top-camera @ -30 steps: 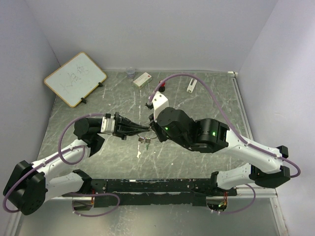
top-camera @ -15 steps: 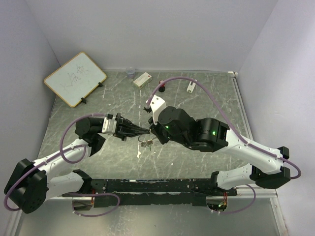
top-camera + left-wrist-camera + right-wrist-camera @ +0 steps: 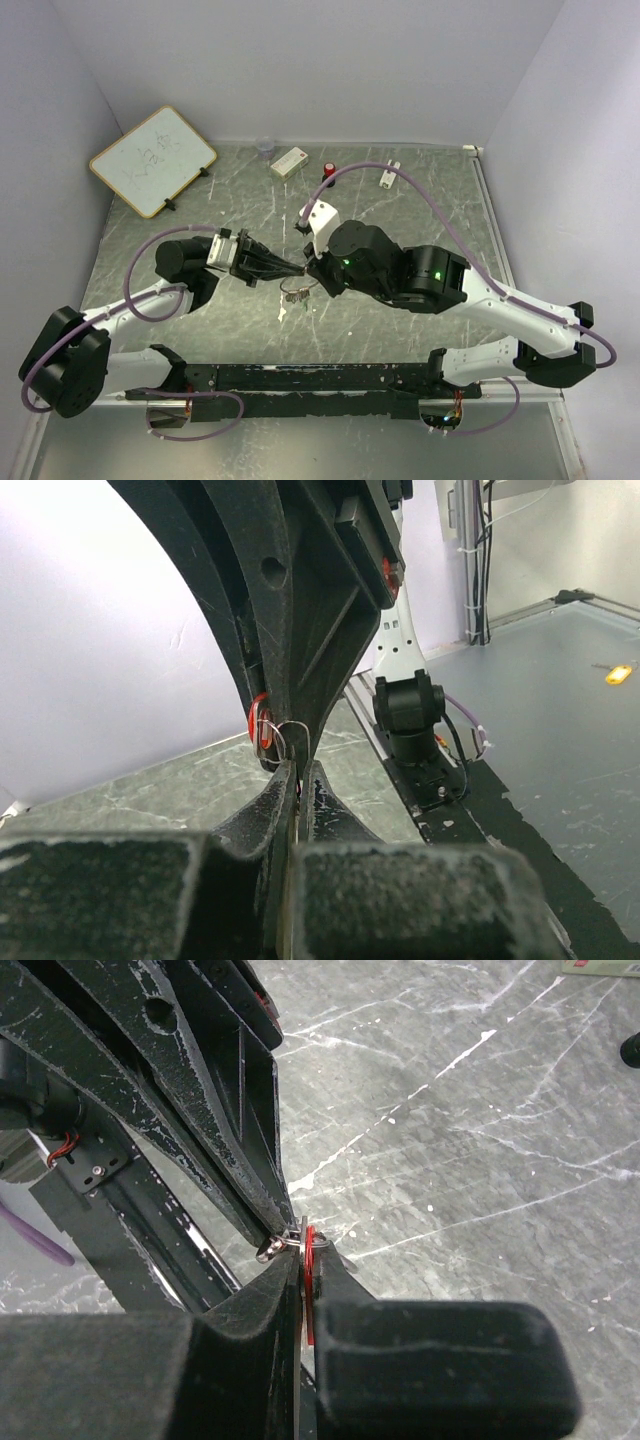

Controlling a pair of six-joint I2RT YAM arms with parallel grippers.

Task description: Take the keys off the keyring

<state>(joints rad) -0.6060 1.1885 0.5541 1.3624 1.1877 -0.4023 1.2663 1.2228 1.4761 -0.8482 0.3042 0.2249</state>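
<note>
KEYRING TUG-OF-WAR — Both arms meet tip to tip high over the grey marbled table [image 3: 250, 195], centre frame, w/ the task's hardware pinched between them. The right gripper [image 3: 313, 274] is clamped tight on the red-headed key [image 3: 308, 1290], whose plastic head shows as a thin red sliver between the jaws in the right wrist view. The left gripper [image 3: 298, 268] is likewise closed, jaws pressed together, and appears to be nipping the wire of the keyring [image 3: 266, 1251]. The silver loop pokes out right at its fingertips, touching the key. Ring and key appear held clear of the surface by the two grippers alone. The green-headed key can't be made out for sure; small bits sit under the ring in the overhead view, too tiny to name. A whiteboard [image 3: 152, 160] leans at the far-left corner, well apart from the action.

Step in hand, by the look of it: working the red key off the ring — one arm anchors the loop, the other steers the key, which is not yet off. Next move prob. calls for sliding the key's hole along the wire to the split in the coil, w/ small, coordinated wrist turns and a firm hold on the ring. Too hard a pull could bend the wire or slip either pinch.
</note>
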